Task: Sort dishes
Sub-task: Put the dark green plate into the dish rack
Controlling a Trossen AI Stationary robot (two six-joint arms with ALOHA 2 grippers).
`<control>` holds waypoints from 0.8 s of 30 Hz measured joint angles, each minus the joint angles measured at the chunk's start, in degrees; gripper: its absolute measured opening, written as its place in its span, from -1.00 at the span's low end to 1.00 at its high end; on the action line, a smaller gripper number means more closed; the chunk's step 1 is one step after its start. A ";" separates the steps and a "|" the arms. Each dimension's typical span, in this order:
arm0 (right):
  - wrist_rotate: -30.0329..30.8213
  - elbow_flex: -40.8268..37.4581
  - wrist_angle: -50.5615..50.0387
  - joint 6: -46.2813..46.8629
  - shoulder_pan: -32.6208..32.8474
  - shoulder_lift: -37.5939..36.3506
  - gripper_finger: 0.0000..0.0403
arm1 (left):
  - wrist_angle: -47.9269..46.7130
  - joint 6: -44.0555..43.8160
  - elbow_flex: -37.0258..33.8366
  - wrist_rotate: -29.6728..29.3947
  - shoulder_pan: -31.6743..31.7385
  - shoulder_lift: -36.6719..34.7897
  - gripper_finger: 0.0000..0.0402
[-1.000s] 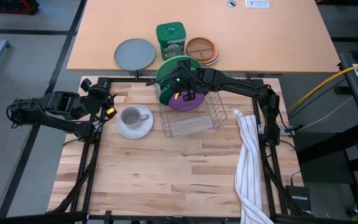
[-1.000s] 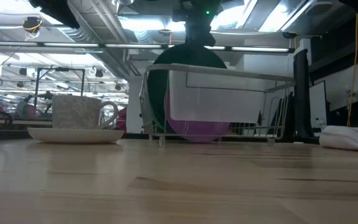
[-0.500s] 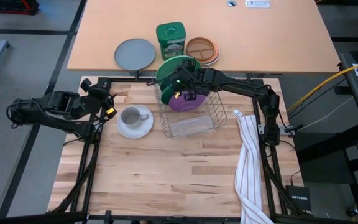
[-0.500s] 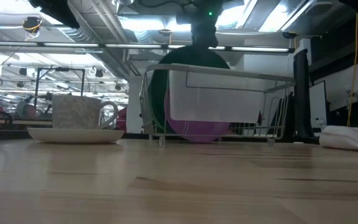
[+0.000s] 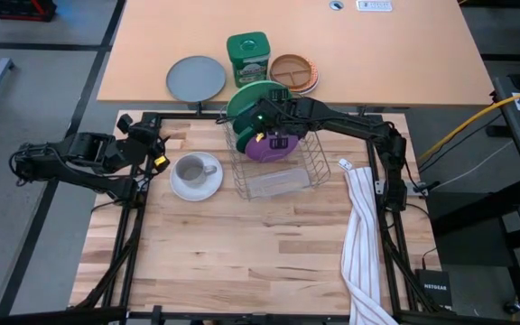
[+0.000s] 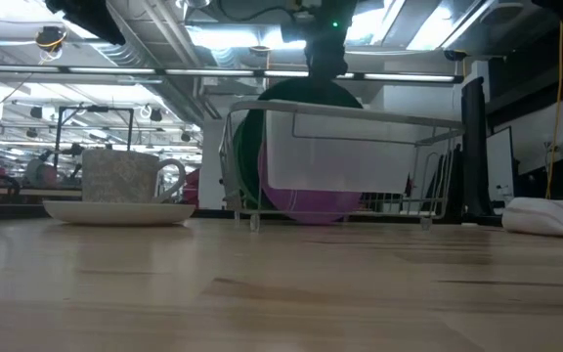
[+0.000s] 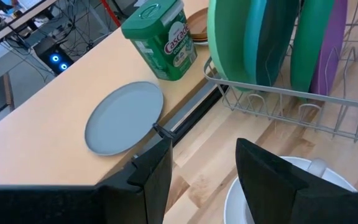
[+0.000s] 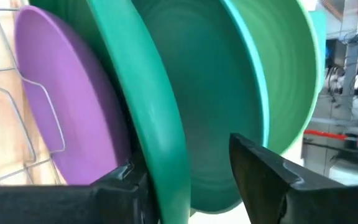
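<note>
— Off to the left, what is the left gripper [image 5: 158, 149] doing?
— Waiting at the table's edge, fingers apart and empty, the grey mug [image 5: 190, 168] on its white saucer [image 5: 197, 184] just beside it, unmoved.
— And rightward?
— The right gripper [image 5: 265, 116] is hovering over the wire rack [image 5: 278, 167], its fingers standing astride the rim of a dark green plate [image 8: 154, 118] upright there; I cannot tell if they are pinching it. A teal plate [image 7: 263, 37] and a light green plate [image 7: 225, 37] are standing behind it, a purple plate [image 5: 273, 149] in front. Since a second ago the gripper is edging slightly rightward.
</note>
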 joint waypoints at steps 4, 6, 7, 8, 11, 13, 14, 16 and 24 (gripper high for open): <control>-4.07 0.00 -0.19 4.04 -1.35 0.00 -0.13 | 0.00 -0.26 -0.01 0.36 0.00 0.00 -0.17; -5.97 0.00 -0.23 5.30 -1.88 0.00 -0.13 | 0.00 -0.26 0.00 0.37 0.00 0.00 -0.17; -6.16 0.00 -0.23 5.33 -2.03 0.00 -0.13 | 0.00 -0.28 0.00 0.37 0.00 0.00 -0.17; -6.08 0.00 -0.21 5.31 -2.05 0.00 -0.13 | 0.00 -0.28 0.00 0.37 0.00 0.00 -0.17; -5.40 0.00 -0.11 4.01 -2.49 0.00 -0.13 | 0.00 -0.29 -0.01 0.37 0.00 0.00 -0.17; -5.46 0.00 -0.03 2.52 -3.10 0.00 -0.13 | 0.00 -0.30 -0.01 0.37 0.00 0.04 -0.17; -5.52 0.00 -0.01 2.26 -3.51 0.00 -0.13 | 0.00 -0.30 0.00 0.37 0.00 0.05 -0.17; -5.71 0.00 0.01 2.20 -3.99 0.00 -0.13 | 0.00 -0.32 0.00 0.37 0.00 0.04 -0.17; -6.35 0.00 -0.05 1.96 -4.08 -0.02 -0.13 | 0.00 -0.33 -0.01 0.37 0.00 0.04 -0.17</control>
